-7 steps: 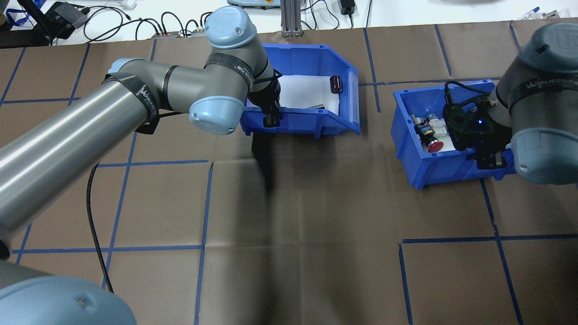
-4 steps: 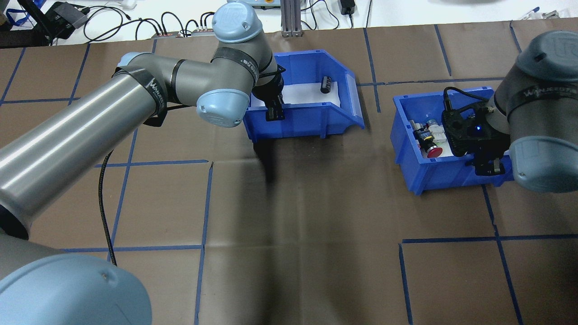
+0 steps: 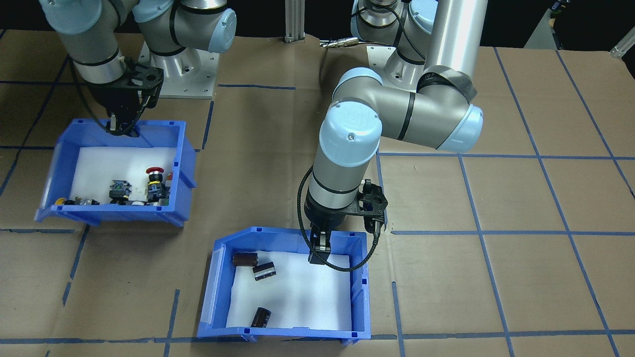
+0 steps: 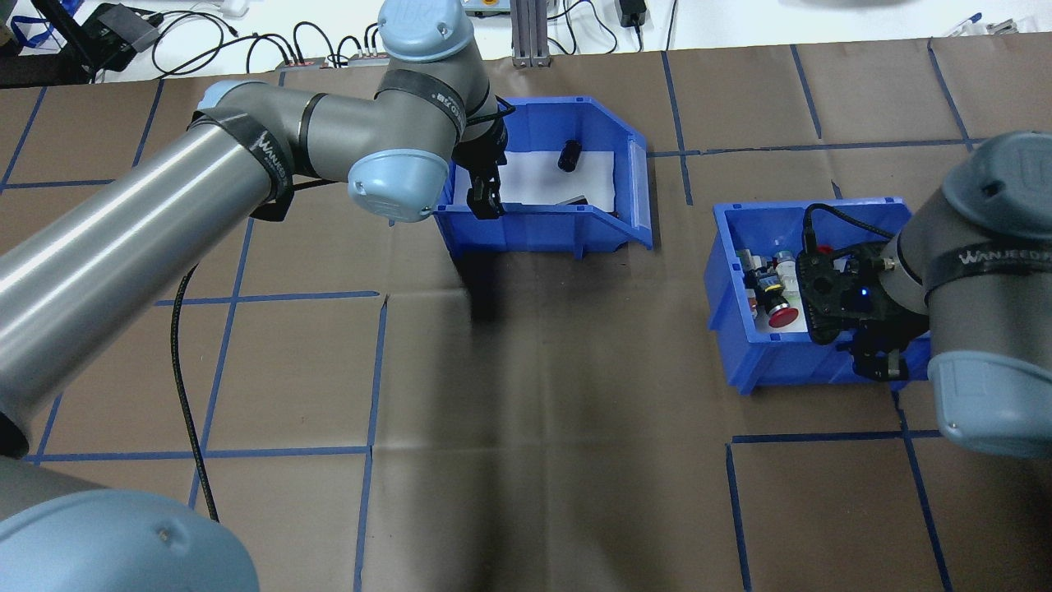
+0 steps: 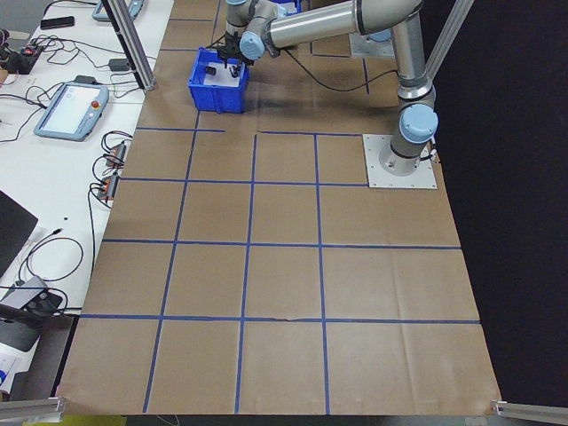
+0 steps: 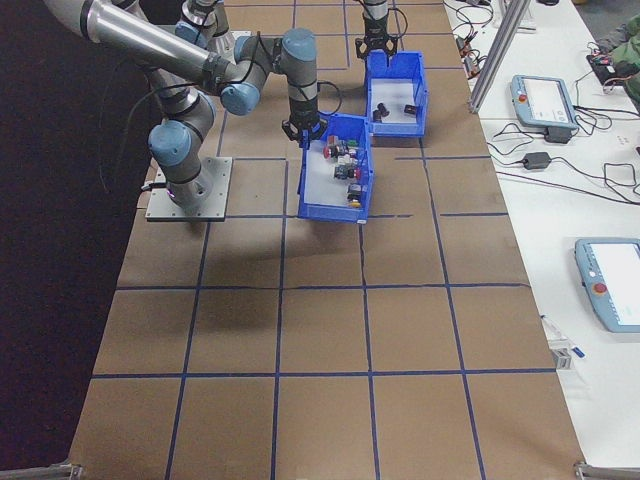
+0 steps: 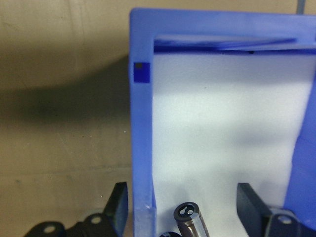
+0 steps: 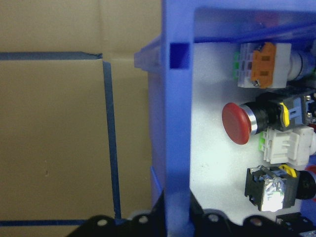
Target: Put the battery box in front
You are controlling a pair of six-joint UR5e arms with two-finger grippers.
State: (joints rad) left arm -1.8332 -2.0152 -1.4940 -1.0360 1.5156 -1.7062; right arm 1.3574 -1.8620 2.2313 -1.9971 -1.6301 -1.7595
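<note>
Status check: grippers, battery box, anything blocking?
Left gripper astride the battery box wall, jaws apart. Right gripper shut on the switch bin wall. Battery box at the table's far side, three batteries loose inside. Nothing blocking.

The battery box [image 3: 361, 292] is smooth, slightly glossy blue plastic with a matt white floor. Its dark cylinders [image 3: 264, 270] have a sheen. The counter [image 4: 575, 411] wears matt brown paper, creased, crossed by blue tape. The arms [image 4: 123, 238] show brushed metal with satin pale-blue caps.
</note>
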